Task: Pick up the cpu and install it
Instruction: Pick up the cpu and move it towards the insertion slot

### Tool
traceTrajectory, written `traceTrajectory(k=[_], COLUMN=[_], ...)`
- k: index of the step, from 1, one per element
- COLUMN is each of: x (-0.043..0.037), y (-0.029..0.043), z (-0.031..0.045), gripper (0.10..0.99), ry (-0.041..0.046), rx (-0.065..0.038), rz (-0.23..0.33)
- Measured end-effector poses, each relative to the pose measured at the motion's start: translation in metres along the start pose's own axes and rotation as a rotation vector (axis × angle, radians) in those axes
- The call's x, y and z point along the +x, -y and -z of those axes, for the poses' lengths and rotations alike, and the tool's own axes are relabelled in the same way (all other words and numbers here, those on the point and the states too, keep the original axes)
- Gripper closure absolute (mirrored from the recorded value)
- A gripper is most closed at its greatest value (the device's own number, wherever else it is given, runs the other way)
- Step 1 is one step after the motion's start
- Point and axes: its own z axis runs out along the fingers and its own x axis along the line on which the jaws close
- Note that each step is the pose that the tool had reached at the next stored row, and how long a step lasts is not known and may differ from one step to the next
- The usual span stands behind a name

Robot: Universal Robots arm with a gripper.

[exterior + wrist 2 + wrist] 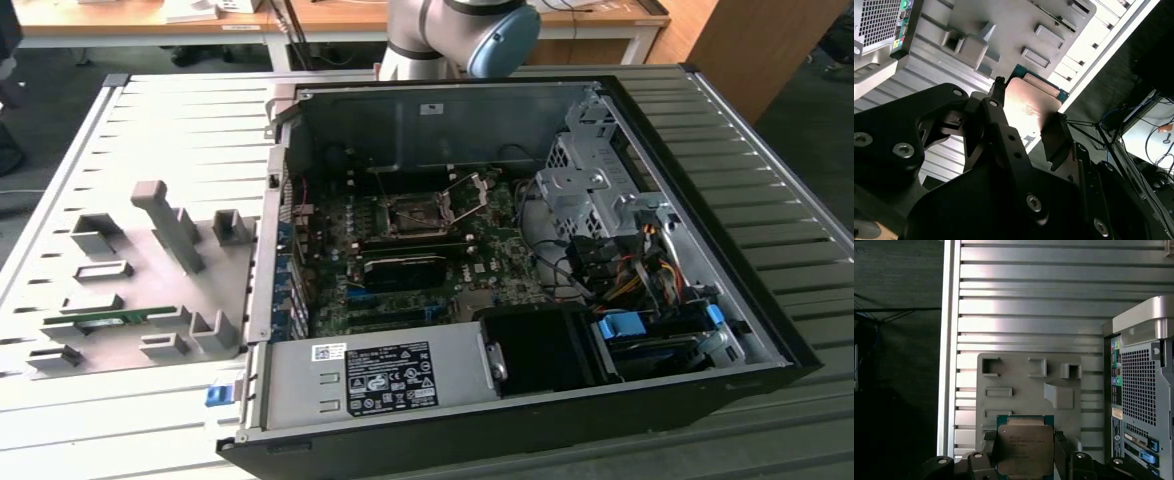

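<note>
Ribbed grey metal tabletop [781, 170] carries everything in the exterior view. On the exterior view's left lies a flat grey fixture plate [140, 290] with raised holders. A green memory stick [107, 320] rests in one of its slots, in the lower left of the frame. Just beside the plate, an open computer case [427, 125] lies on its side with the motherboard [441, 285] exposed. The black-framed socket [411, 215] sits near the middle of the frame, its metal retaining frame tipped up. A power supply [387, 378] lines the case's near wall. A metal drive cage [594, 190] and coloured cables occupy the right of the case. At top centre, behind the case, stands the robot arm [454, 35].

In both wrist views the gripper [1025, 456] has its black fingers [999, 107] clamped on opposite edges of the cpu [1024, 440]. The chip's silver top faces both cameras. The cpu is held in the air above the table, with the fixture plate beyond it.
</note>
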Motion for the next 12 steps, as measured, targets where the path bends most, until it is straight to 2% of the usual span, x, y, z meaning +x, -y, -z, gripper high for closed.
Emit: traceTrajectory(k=[12], x=[-0.0545], y=[-0.0005], z=[-0.0106], gripper=[0.545], ry=[-0.0014], rx=[0.0], rz=[0.0])
